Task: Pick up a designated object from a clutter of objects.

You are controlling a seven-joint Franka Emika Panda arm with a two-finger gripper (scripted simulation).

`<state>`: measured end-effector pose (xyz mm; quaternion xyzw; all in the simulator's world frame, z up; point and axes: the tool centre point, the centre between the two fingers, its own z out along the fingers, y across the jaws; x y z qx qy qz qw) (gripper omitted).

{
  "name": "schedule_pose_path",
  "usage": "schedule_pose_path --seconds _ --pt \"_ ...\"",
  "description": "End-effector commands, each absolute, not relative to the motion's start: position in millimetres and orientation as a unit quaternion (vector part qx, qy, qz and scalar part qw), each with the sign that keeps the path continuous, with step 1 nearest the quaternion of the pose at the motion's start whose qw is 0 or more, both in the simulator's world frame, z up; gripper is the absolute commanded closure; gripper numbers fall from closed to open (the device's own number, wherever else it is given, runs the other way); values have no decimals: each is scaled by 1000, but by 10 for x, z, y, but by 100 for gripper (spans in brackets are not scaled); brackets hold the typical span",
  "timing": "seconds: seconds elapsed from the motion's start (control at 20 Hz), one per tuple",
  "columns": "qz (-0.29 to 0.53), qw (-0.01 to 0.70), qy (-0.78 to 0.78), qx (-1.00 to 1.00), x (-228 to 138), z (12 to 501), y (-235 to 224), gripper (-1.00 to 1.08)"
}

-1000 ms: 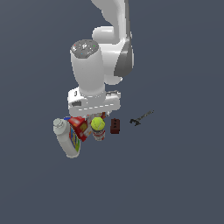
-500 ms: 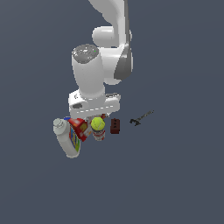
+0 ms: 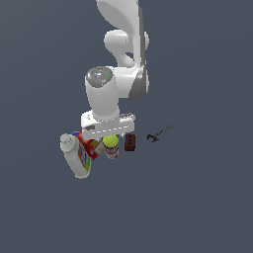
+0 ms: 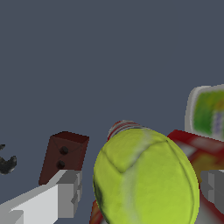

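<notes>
The designated object, a yellow-green tennis ball, rests on top of a small red-labelled can in the clutter. My gripper hangs straight over it and is open. One grey finger stands a small gap off one side of the ball, and the other finger sits close against the opposite side. In the exterior view the white hand hides the fingertips.
A red cracker box and a white bottle lie on the exterior view's left of the ball. A dark brown block and a thin dark wrench lie on its right.
The arm has come down toward the clutter, bringing the hand lower over the tennis ball. The objects have not moved.
</notes>
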<state>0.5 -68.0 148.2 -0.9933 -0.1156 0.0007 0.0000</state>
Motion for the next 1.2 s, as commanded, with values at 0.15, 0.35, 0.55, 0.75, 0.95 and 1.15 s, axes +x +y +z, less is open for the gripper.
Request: schedule_pose_path --seconds 0.15,0.35,0.55,0.75,0.95,1.15 --pt "0 0 -116 -993 13 1437 -679 108" --pt "0 0 -116 -993 13 1437 -679 108" --pt "0 0 -116 -993 13 1437 -679 108" --pt "-1 0 -116 -993 14 1472 -668 108" --pt "-1 0 -116 -993 -5 1575 -608 108" --pt "-1 -1 -116 -993 -39 1764 -496 108"
